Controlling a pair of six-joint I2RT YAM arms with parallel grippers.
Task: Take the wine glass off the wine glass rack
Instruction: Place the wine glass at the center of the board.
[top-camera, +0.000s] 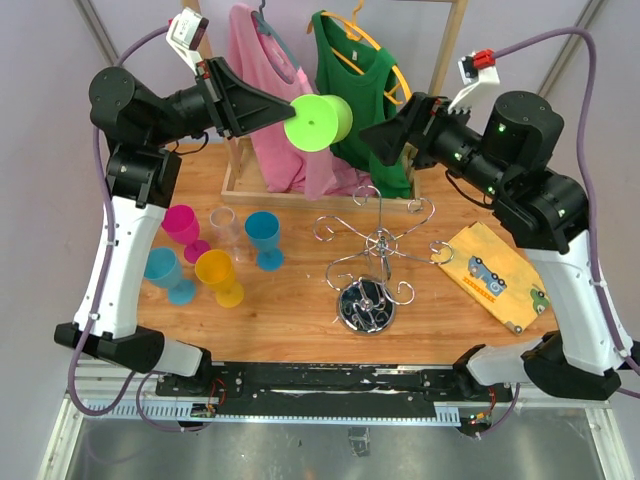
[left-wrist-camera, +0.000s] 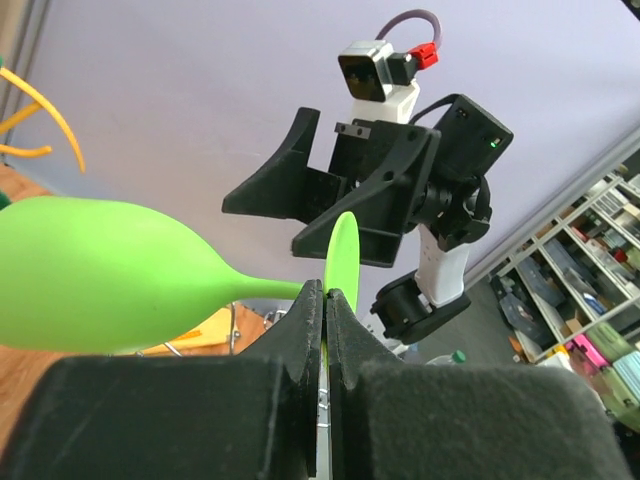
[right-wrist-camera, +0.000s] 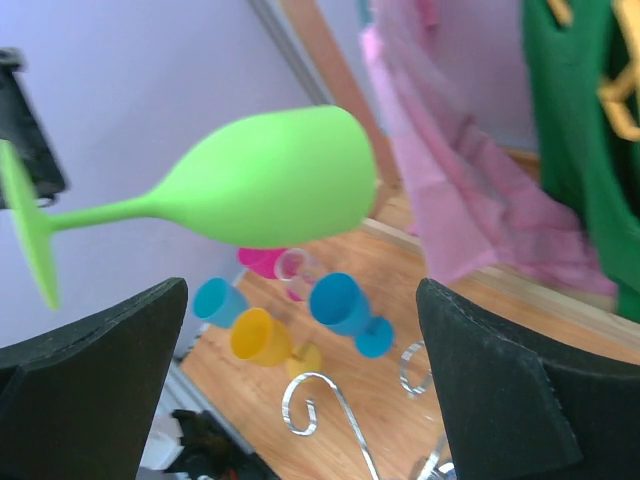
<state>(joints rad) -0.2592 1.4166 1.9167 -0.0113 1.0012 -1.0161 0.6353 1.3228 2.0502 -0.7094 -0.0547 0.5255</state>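
Two grippers are up in the air, and only one has something. The left gripper (left-wrist-camera: 325, 300) is squeezed tight on the thin round foot (left-wrist-camera: 343, 255) of the green wine glass (right-wrist-camera: 270, 180). The glass lies on its side, high above the back of the counter (top-camera: 290, 320), with its cup end pointing at the right arm. The right gripper (right-wrist-camera: 300, 287) is wide apart and has nothing in it. It faces the cup end of the glass and is near it but not touching.

Down below, the shiny wine glass rack (top-camera: 378, 243) stands on the counter, well apart from the glass. No glass can be seen hanging on it, so the task is not done yet.

The glass looks like plastic, so it is likely light and hard, not easy to break. It also looks smooth, so it may slip. The grip on the foot edge is small, and the glass could wobble. The stem (right-wrist-camera: 100, 213) looks like a safer place to hold.
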